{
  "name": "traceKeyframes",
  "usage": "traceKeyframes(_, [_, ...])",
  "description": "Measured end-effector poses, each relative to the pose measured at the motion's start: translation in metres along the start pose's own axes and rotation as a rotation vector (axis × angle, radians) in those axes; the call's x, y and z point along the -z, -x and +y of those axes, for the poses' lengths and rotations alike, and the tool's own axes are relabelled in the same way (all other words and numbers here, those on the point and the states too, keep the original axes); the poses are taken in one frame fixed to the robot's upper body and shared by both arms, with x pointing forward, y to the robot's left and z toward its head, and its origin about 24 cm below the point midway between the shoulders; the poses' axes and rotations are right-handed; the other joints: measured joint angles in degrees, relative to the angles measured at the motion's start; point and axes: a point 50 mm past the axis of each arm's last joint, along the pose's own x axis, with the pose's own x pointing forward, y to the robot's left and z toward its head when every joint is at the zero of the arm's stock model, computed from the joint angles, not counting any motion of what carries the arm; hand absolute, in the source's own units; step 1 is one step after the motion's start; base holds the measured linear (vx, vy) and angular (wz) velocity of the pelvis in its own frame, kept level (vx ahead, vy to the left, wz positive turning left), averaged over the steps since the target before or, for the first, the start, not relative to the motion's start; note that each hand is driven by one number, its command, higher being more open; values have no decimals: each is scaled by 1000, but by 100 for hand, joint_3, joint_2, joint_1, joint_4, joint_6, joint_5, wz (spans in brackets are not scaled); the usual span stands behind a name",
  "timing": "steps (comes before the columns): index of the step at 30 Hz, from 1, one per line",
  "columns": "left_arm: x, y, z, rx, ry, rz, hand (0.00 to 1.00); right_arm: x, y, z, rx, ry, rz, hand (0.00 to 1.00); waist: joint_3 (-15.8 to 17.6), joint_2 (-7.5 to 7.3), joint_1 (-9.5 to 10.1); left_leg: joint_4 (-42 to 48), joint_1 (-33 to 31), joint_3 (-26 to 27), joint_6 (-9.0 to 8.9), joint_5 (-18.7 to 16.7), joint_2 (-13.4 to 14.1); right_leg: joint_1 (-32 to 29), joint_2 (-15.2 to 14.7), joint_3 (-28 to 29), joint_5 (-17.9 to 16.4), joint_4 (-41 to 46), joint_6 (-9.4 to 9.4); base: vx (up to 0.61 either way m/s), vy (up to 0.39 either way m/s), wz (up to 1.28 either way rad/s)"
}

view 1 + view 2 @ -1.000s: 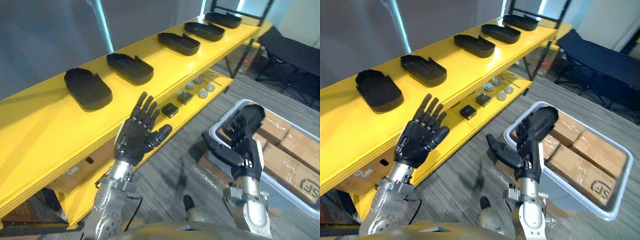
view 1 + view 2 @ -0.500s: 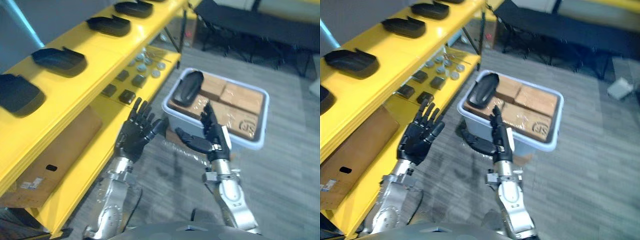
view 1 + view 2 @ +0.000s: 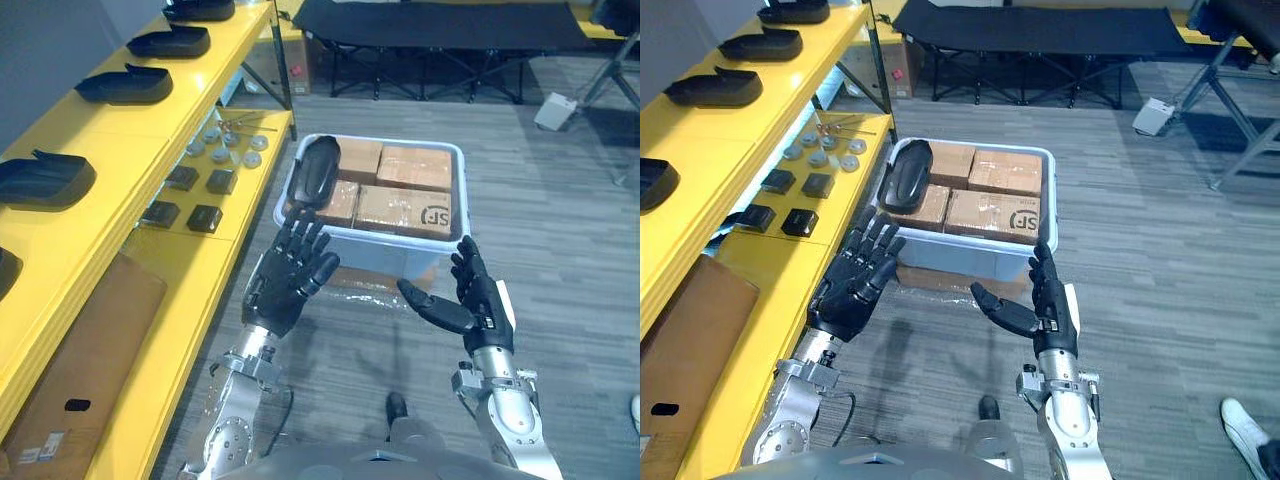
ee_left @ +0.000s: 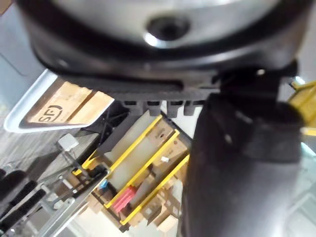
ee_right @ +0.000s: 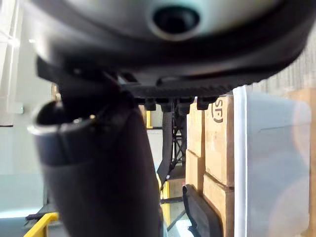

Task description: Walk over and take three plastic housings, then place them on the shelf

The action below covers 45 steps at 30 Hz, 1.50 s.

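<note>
Plastic housing, smooth black and scoop-shaped, is lying on cardboard boxes in a pale bin. Left robot hand and right robot hand are hovering before it, fingers spread, empty. The right eye view is showing a white shoe.

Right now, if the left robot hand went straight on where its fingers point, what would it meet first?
Probably the near left corner of the grey bin, where the black housing lies. The open left robot hand may pass above the rim; depth is unclear.
</note>
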Motion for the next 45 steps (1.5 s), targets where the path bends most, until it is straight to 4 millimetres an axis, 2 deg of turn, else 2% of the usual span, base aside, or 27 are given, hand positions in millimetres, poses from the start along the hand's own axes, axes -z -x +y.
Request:
traceKeyframes(1, [-2, 1, 3, -4, -16, 6, 100, 2, 1, 1, 28, -32, 11, 100, 18, -135, -6, 7, 34, 53, 16, -13, -116, 20, -115, 61, 76, -80, 59, -61, 247, -34])
traceKeyframes(4, [-9, -1, 9, -50, -50, 0, 100, 10, 3, -3, 101, -72, 43, 100, -27, -292, -3, 130, 63, 256, 108, -125, -280, 22, -268, 77, 219, -186, 110, -40, 162, -31])
traceKeyframes(7, [-19, -3, 13, -104, -71, -38, 100, 21, 6, -8, 160, -71, 87, 100, -30, -294, -1, 316, 28, 379, 122, -266, -272, 32, -266, 55, 312, -291, 89, -22, 62, -27])
traceKeyframes(8, [-34, -6, 14, -162, -131, -117, 100, 25, 7, -16, 195, -76, 108, 100, -96, -307, 4, 771, -166, 310, 96, -527, -151, 150, -185, -2, 411, -455, 64, -12, 15, -5])
traceKeyframes(16, [-36, -6, 17, -183, -171, -118, 100, 25, 7, -20, 208, -72, 106, 100, -122, -333, -9, 836, -262, 197, 99, -528, -150, 151, -194, -108, 412, -456, 64, -13, 6, 6])
traceKeyframes(18, [-38, -4, 21, -222, -226, -114, 100, 23, 5, -25, 227, -69, 99, 100, -127, -318, 2, 852, -280, 168, 99, -526, -150, 162, -196, -146, 414, -456, 62, -23, 12, 11])
traceKeyframes(23, [-41, 6, 47, -399, -361, -85, 100, 17, -1, -35, 258, -73, 68, 100, -150, -273, 0, 861, -357, 130, 108, -522, -153, 135, -207, -233, 424, -456, 48, -36, 17, 6])
traceKeyframes(29, [-36, 12, 58, -515, -369, -57, 100, 17, -8, -29, 214, -123, 68, 100, -143, -258, 9, 850, -331, 236, 103, -524, -149, 96, -192, -237, 477, -461, 14, -19, 14, -8])
traceKeyframes(33, [-33, 11, 57, -519, -350, -62, 100, 11, -21, -12, 150, -152, 43, 100, -136, -253, 36, 837, -251, 462, 121, -548, -141, 25, -167, -274, 590, -472, -40, -38, 5, -29])
traceKeyframes(37, [-29, 5, 51, -485, -330, -56, 100, 8, -26, 3, 94, -159, 34, 100, -134, -253, 39, 942, -241, 492, 125, -613, -136, 37, -165, -269, 600, -452, -44, -44, 25, -7])
traceKeyframes(40, [-27, 3, 49, -454, -321, -45, 100, 3, -34, 10, 69, -165, 19, 100, 8, -190, 59, 1282, -255, 504, 134, -816, -42, 71, -99, -260, 584, -324, -62, -61, 40, -13])
traceKeyframes(42, [-27, -2, 47, -433, -310, -40, 100, 1, -38, 11, 70, -159, 15, 100, 122, -172, 107, 1544, -321, 505, 197, -987, 3, -74, -57, -258, 497, -16, -171, -97, 66, -22])
traceKeyframes(45, [-28, -7, 46, -388, -322, -24, 100, 6, -34, 11, 88, -160, 38, 100, 223, -273, 164, 1816, -446, 542, 241, -1133, 35, -424, -55, -452, 352, 625, -379, -118, 58, -18])
